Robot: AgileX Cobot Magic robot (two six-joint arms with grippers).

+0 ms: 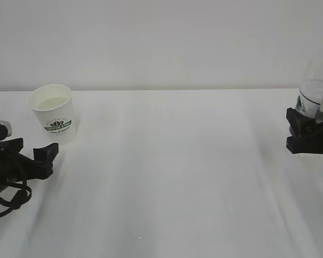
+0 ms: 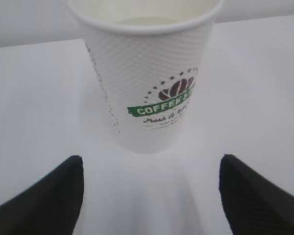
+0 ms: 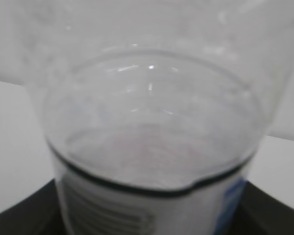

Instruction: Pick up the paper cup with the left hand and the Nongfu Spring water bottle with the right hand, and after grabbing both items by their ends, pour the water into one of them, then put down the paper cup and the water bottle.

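Observation:
The paper cup (image 1: 54,113) stands upright on the table at the far left, with water (image 1: 50,101) showing inside. My left gripper (image 1: 32,148) sits low just in front of it, open, and nothing is between its fingers. In the left wrist view the cup (image 2: 147,83) stands beyond the left gripper (image 2: 151,162), clear of both fingertips (image 2: 63,191). At the right edge my right gripper (image 1: 297,130) is shut on the lower part of the Nongfu Spring water bottle (image 1: 317,75), held upright. Seen from the right wrist, the bottle (image 3: 152,98) fills the frame over the right gripper (image 3: 147,215), and water (image 3: 152,152) sits above the label.
The white table (image 1: 177,172) stretches between the two arms, against a plain pale wall. Loose black cables (image 1: 8,199) loop beside the left arm at the lower left.

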